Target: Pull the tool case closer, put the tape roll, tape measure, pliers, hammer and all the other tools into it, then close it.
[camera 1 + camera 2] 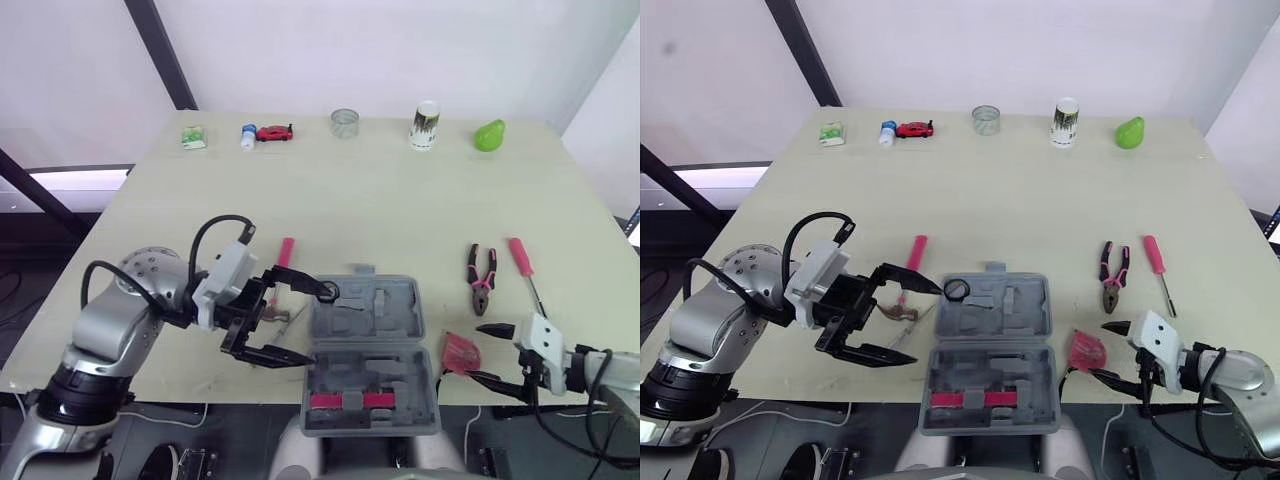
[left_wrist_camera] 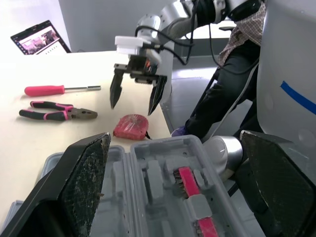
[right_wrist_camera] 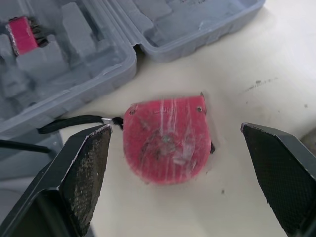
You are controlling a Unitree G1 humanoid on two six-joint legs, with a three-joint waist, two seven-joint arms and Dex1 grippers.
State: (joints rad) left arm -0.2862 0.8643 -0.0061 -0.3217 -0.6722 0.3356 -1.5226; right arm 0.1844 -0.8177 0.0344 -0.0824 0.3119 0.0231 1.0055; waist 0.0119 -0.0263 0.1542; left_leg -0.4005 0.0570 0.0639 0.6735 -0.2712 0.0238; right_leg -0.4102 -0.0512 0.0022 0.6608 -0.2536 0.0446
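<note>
The grey tool case (image 1: 395, 385) lies open at the table's near edge, with pink-handled pieces in its front half. My left gripper (image 1: 305, 322) is open at the case's left side. A black tape roll (image 1: 327, 291) sits at the case's far left corner, right by the upper fingertip. The pink-handled hammer (image 1: 284, 252) lies partly hidden behind that gripper. My right gripper (image 1: 478, 352) is open on either side of the red tape measure (image 3: 168, 138), just right of the case. Pliers (image 1: 481, 278) and a pink screwdriver (image 1: 521, 262) lie further back.
Along the far edge stand a green box (image 1: 193, 136), a small bottle (image 1: 248, 135), a red toy car (image 1: 275, 132), a glass cup (image 1: 344, 123), a can (image 1: 425, 125) and a green pear (image 1: 489, 134). A person (image 2: 237, 54) stands by the near edge.
</note>
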